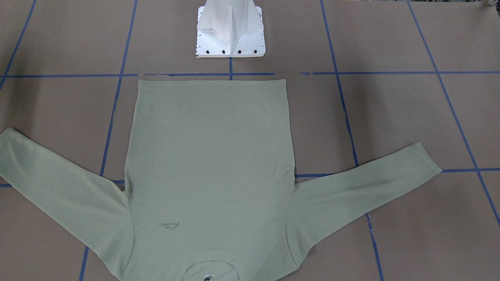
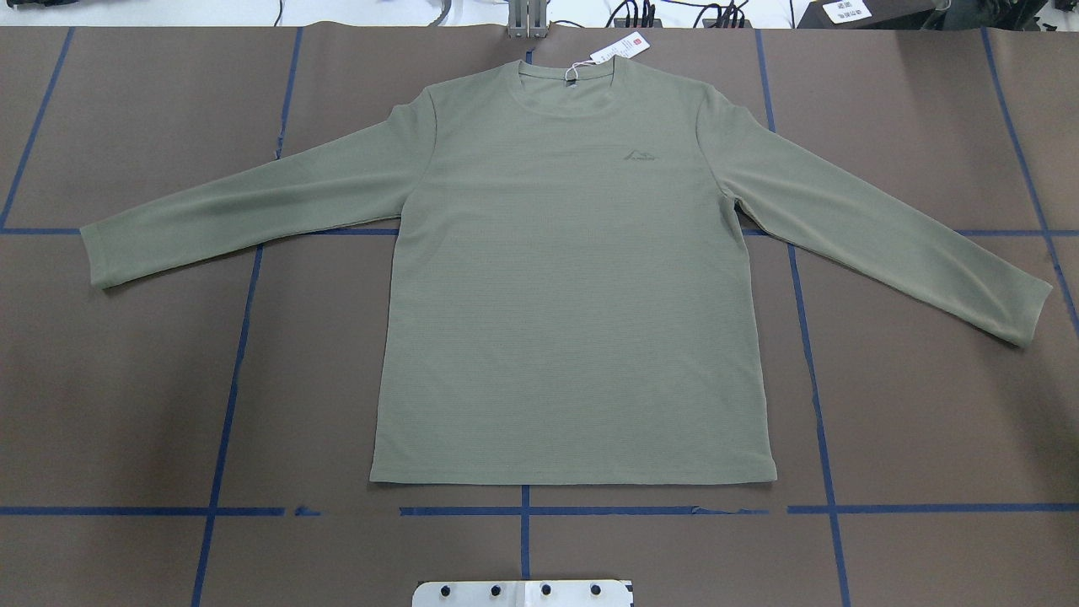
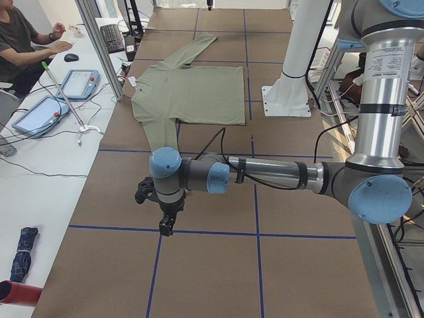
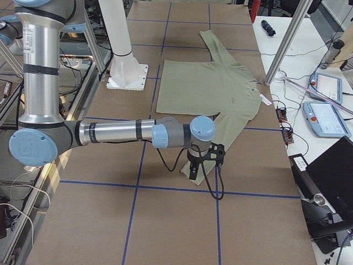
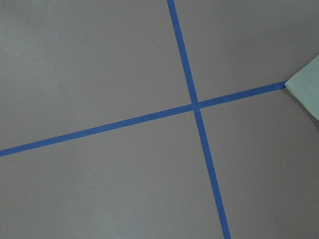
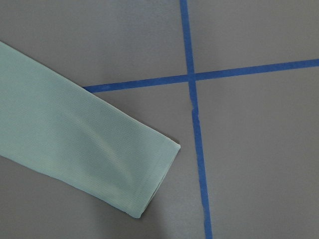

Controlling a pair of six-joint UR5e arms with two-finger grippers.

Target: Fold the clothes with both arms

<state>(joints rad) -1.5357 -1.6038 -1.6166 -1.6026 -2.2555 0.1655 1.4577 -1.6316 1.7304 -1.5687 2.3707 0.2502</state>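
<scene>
- A white metal pedestal base stands at the near edge of the brown paper-covered table, which is marked with a grid of blue tape lines.
- Just beyond it, a pale sage-green long-sleeved knit shirt lies flat and front up, its hem toward the base.
- Both sleeves are spread outward, and the left cuff and right cuff lie flat on the paper.
- The grey-and-silver left arm reaches low, its black left gripper pointing down near the left cuff; I cannot tell how its jaws stand.
- The right arm mirrors it, with the right gripper above the right cuff; jaw opening unclear.
- A small tonal chest logo sits below the collar.
- Farthest, a white hang tag with a red mark lies by the neckline.
</scene>
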